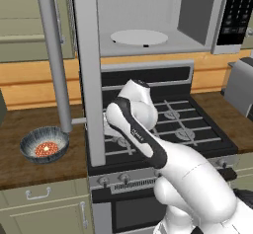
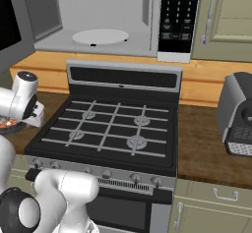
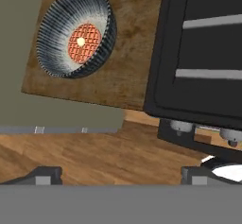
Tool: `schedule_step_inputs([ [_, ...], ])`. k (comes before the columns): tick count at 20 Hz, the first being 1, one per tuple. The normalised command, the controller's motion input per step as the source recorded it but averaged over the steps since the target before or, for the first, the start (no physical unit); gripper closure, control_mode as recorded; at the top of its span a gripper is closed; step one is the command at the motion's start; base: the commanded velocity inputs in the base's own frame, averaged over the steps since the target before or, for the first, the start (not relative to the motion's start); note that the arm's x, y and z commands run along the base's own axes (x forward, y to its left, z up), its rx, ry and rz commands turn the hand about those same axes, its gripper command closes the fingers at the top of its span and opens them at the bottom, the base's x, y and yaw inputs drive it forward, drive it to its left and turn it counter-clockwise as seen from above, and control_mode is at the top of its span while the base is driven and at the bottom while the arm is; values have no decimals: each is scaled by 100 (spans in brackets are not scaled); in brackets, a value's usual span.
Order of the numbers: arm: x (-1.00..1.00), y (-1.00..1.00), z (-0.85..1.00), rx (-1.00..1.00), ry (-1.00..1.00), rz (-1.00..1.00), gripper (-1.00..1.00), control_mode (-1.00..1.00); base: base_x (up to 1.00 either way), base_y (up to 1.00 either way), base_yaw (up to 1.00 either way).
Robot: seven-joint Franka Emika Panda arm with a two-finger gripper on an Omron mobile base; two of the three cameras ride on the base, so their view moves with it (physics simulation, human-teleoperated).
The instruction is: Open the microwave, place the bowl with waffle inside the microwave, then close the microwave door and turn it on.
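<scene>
The microwave hangs above the stove with its pale cavity exposed and the white turntable bare. The microwave door stands swung out to the left, edge-on, its long bar handle toward the counter. The speckled bowl sits on the wooden counter left of the stove, holding the reddish waffle. In the hand view the bowl and waffle lie at the upper left, well beyond my gripper, which is open and holds nothing. My hand hovers by the stove's left front corner.
The black gas stove with its grates and front knobs fills the middle, under the microwave. A grey coffee machine stands on the right counter. The microwave's button panel is at the right. Cabinet fronts run below the counter.
</scene>
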Motion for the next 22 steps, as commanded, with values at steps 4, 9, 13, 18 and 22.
schedule_step_inputs([
  [4,59,42,-32,-1,0,-8,-100,-100,0,0,0],
  [9,44,29,-45,-5,0,0,-100,-100,0,0,0],
  [13,32,27,-35,-3,0,0,-100,-100,0,0,0],
  [18,25,44,-1,0,3,0,-100,-100,0,0,0],
  [22,31,43,-17,-3,1,0,-100,-100,0,0,0],
])
